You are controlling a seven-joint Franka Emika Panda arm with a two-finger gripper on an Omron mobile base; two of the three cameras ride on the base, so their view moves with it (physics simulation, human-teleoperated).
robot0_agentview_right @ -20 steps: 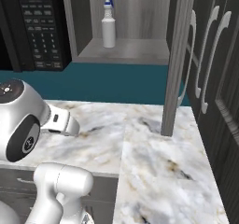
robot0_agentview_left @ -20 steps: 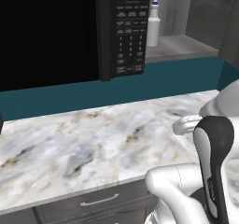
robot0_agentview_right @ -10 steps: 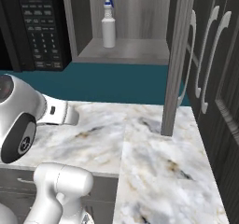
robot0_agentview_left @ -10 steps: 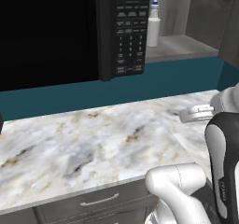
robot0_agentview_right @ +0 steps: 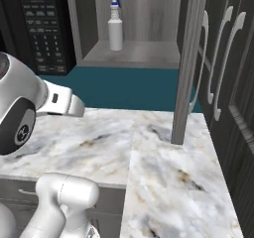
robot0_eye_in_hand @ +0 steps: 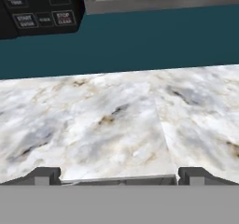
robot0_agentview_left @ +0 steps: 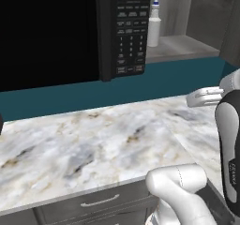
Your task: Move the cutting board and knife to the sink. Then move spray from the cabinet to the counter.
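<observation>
on the cabinet [robot0_agentview_right: 149,53] shelf, spray [robot0_agentview_right: 115,25] stands back from its front edge

One spray bottle [robot0_agentview_right: 115,26] stands on the one shelf of the open cabinet [robot0_agentview_right: 134,53]. One black microwave [robot0_agentview_left: 70,32] hangs beside it. One marble table [robot0_agentview_left: 93,149] runs below, with one drawer handle [robot0_agentview_left: 98,202] showing on its front. Three long door handles [robot0_agentview_right: 221,63] show on the tall dark cupboard at the right.

Spray [robot0_agentview_right: 115,26] upright on the cabinet [robot0_agentview_right: 134,53] shelf, right of the microwave [robot0_agentview_left: 93,32], above the counter [robot0_agentview_right: 163,167].
</observation>
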